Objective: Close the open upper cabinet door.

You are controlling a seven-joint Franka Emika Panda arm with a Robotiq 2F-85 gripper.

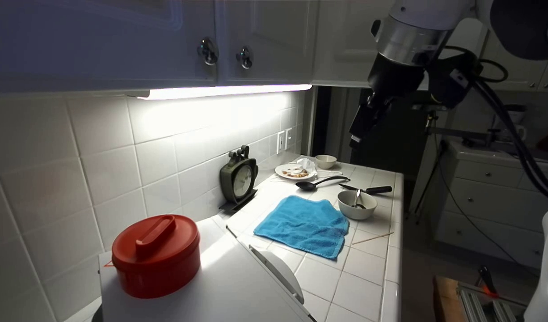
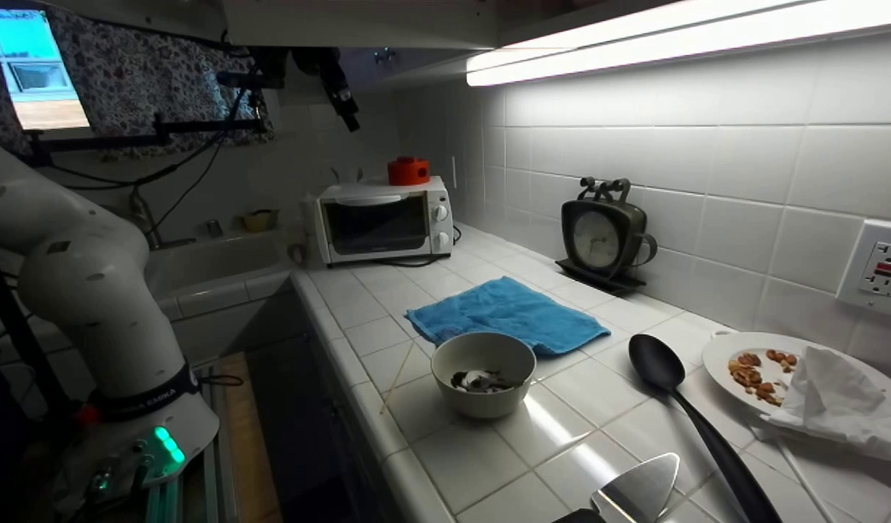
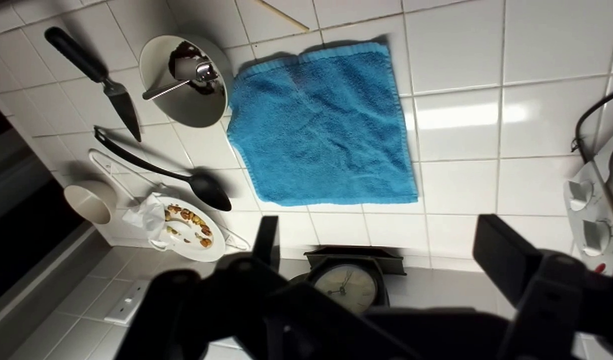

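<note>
One cabinet door (image 1: 345, 33) to close, and a few ways to botch it

So the cabinet door is swung out from the shaded doors (image 1: 271, 36) next to it, you can see it in both exterior views. The arm (image 1: 408, 42) looks to be on its outer face, which I'd call the right side for a push. The gripper (image 3: 384, 245) has its fingers (image 3: 504, 255) spread wide, nothing between them. Can't tell if it's touching the door.

Biggest worry: height. The tips look lower than the door's bottom edge, so shoving from here could slide them underneath, or wedge that edge into the gap. Bringing the fingers together and going higher would probably fix it. The same low reach might clip the light tube (image 1: 229, 91) if the arm sweeps inward.

Next, leverage. The edge by the shaded doors looks like the hinge side. Push near there and you'd need more force, so the door could twist or let go suddenly. I'd aim for the free edge.

Last, the wrist view doesn't show the door at all. It's looking at the counter (image 3: 461, 185) and the clock (image 3: 346, 287). Anyone steering off that would be guessing at contact, and stopping late probably means a slam.
</note>
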